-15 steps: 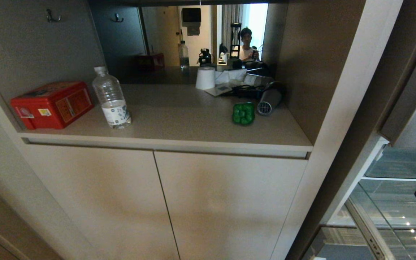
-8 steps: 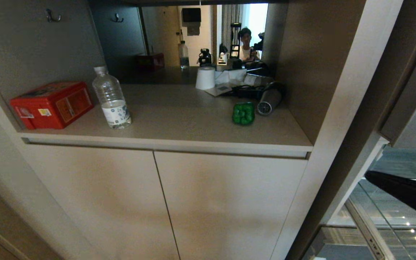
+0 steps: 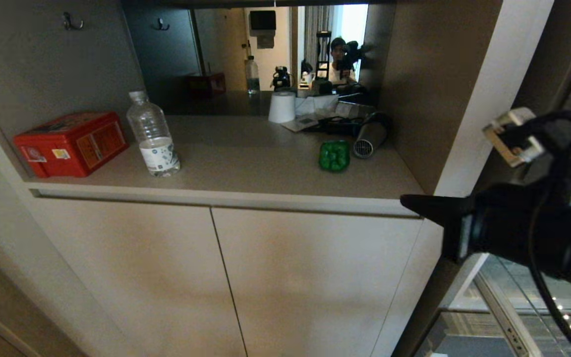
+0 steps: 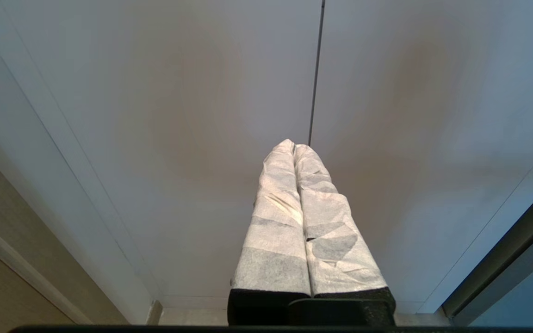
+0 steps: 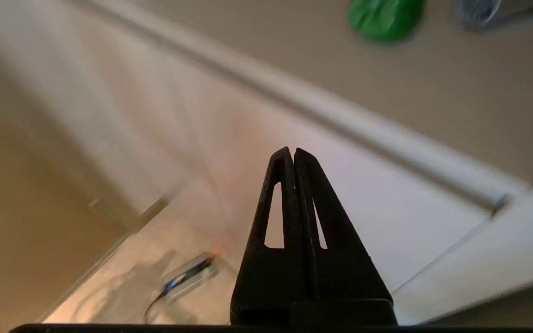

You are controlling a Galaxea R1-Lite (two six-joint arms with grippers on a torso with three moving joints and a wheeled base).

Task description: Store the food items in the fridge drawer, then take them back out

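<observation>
While the right hand (image 3: 409,202) is reaching in from the right of the frame, level with the front edge of the surface (image 3: 265,178), its fingers are pressing fully together and gripping nothing. The bell pepper (image 3: 334,155) is sitting right of centre on that surface, just beside a grey hair dryer (image 3: 369,139). No potato or fridge drawer is showing. A hand arriving this tightly closed is risking a shove that rolls the pepper into the dryer or off the edge. The left hand (image 4: 294,147) is hanging closed and empty before the cabinet doors (image 3: 216,277) below.
</observation>
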